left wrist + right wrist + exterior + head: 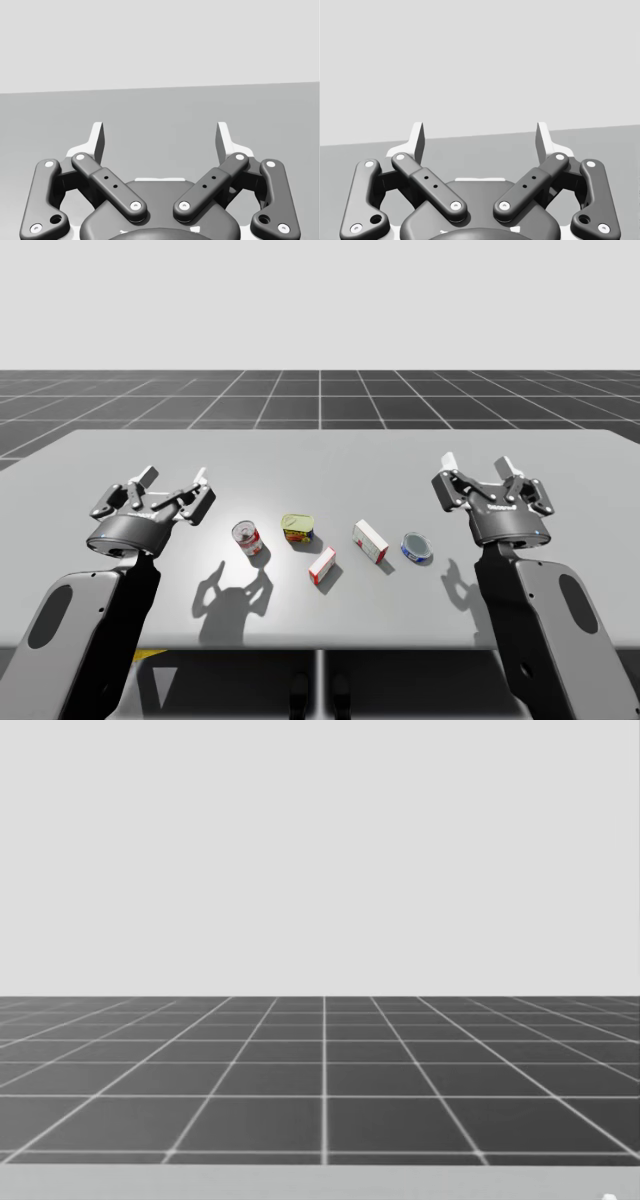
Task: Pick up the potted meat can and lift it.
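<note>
The potted meat can, a short can with a yellowish top and a green and red label, stands near the middle of the grey table. My left gripper hovers open well to the can's left, a red can between them. My right gripper is open far to the can's right. In the left wrist view my left gripper has its fingers spread over bare table. In the right wrist view my right gripper is spread the same way, with nothing between the fingers.
A red can lies left of the potted meat can. A small red and white box sits in front of it, a larger one to its right, then a flat blue can. Dark gridded floor lies beyond the table.
</note>
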`<state>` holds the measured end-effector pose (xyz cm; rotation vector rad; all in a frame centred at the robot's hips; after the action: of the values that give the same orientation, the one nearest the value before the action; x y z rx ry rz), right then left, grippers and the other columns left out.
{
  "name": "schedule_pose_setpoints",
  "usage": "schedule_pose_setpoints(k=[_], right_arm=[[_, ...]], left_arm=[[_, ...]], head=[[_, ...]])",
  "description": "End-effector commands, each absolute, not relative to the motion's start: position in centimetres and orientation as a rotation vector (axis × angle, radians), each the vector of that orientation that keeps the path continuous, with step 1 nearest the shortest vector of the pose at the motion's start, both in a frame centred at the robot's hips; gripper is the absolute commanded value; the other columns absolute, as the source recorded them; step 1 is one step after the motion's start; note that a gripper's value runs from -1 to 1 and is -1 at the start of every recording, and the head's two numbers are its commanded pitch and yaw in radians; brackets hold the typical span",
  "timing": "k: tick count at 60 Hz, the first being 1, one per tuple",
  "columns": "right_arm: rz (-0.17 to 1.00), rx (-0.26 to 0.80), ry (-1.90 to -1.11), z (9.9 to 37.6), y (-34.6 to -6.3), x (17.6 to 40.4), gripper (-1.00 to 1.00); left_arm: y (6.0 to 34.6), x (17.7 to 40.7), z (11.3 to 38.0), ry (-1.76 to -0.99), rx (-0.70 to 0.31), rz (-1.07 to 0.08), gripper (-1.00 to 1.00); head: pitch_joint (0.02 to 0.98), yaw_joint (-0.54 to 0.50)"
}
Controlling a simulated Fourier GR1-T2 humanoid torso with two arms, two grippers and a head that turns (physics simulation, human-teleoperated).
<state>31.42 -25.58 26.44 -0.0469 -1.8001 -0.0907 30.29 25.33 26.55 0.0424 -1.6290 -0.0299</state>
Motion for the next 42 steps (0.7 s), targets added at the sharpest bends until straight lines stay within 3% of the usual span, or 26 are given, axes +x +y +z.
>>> schedule_pose_setpoints(k=[1, 3, 18, 42], right_arm=[[-0.116, -0.055, -1.813, 26.35, -25.53, 31.18, -1.0], [-0.067, -0.053, -1.82, 26.36, -25.55, 31.2, -1.0], [-0.073, -0.01, -1.775, 26.49, -25.69, 31.41, -1.0], [-0.056, -0.06, -1.765, 26.45, -25.68, 31.54, -1.0]], left_arm=[[25.39, 30.31, 26.56, -1.629, 0.045, -0.031, -1.0], [25.39, 30.32, 26.56, -1.629, 0.045, -0.031, -1.0], [25.4, 30.35, 26.54, -1.628, 0.049, -0.032, -1.0], [25.29, 30.5, 26.39, -1.625, 0.06, -0.046, -1.0]], head=[[0.066, 0.01], [0.07, 0.01], [0.179, 0.01], [0.548, 0.01]])
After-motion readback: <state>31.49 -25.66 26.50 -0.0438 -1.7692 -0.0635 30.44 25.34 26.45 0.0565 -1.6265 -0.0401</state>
